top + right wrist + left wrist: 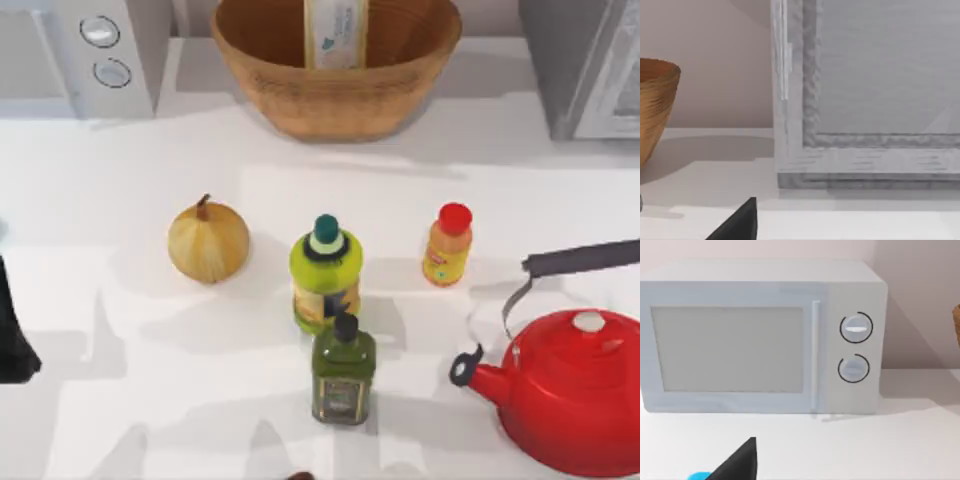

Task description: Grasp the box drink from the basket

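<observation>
Left arm point(14, 335) – dark shape cut off at worktop's point(120, 200) left edge; fingers' state cannot tell. Microwave point(95, 55) cropped at back left. Onion point(208, 242), yellow-green bottle point(325, 278), olive oil bottle point(343, 372), orange red-capped bottle point(448, 246), red kettle point(572, 385) – partly cut off at right. Basket point(335, 95) back centre, far rim cropped. Box drink point(335, 35) upright inside – cream-yellow, white label, teal mark, top cut off. Right wrist view: one dark finger point(737, 222), state cannot tell.

The top view looks down at a slant on the white surface point(120, 180), while the left wrist view faces the white two-dial microwave point(760, 340) closely and low, and the right wrist view shares the tan-brown woven wicker basket point(655, 105) with the overhead.
</observation>
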`<action>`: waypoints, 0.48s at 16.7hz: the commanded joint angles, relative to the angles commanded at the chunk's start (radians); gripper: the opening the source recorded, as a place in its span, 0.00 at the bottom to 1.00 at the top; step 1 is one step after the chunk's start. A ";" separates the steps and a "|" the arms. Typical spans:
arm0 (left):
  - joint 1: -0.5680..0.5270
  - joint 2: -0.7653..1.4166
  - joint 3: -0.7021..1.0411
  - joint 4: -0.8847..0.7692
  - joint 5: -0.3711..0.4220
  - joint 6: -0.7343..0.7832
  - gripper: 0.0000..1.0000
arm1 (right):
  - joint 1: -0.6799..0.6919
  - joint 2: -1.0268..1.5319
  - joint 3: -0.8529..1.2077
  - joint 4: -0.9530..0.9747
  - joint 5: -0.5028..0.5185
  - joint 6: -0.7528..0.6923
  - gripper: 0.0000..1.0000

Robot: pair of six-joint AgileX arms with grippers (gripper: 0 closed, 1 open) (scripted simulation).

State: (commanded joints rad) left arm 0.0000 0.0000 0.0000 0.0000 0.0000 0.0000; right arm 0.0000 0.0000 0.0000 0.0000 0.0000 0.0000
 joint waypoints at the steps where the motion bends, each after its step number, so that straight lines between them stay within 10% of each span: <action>1: 0.000 0.000 0.000 0.000 0.000 0.000 1.00 | 0.000 0.000 0.000 0.000 0.000 0.000 1.00; 8: -0.059 0.197 0.129 0.062 -0.039 0.000 1.00 | 0.000 0.000 0.000 0.000 0.000 0.000 1.00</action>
State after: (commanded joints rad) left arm -0.0590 0.1968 0.1286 0.0622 -0.0388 -0.0004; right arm 0.0000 0.0000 0.0000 0.0000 0.0000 0.0000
